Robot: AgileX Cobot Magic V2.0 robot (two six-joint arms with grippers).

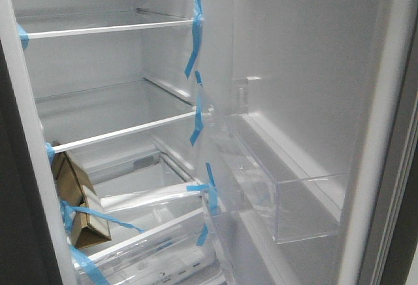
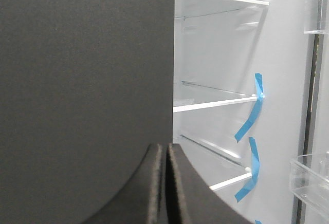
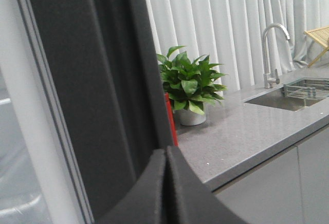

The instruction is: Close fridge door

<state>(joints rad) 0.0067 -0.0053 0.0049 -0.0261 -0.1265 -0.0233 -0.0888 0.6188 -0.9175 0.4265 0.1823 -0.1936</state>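
Observation:
The fridge door (image 1: 307, 69) stands open at the right of the front view, its white inner lining facing me, with a clear shelf bin (image 1: 290, 200) on it. In the right wrist view its dark grey edge (image 3: 97, 80) fills the left half, beside the white lining and gasket (image 3: 31, 131). My right gripper (image 3: 165, 154) is shut and empty, close by that dark edge. My left gripper (image 2: 166, 149) is shut and empty, in front of a dark grey flat panel (image 2: 82, 80) beside the fridge opening. Neither gripper shows in the front view.
Inside the fridge are glass shelves (image 1: 111, 30) taped with blue tape (image 1: 194, 33), a cardboard box (image 1: 77, 197) and a clear drawer (image 1: 157, 246). Beyond the door are a grey counter (image 3: 241, 131), a potted plant (image 3: 189, 85), a sink (image 3: 288, 98), a tap and light grey cabinet fronts (image 3: 267, 188).

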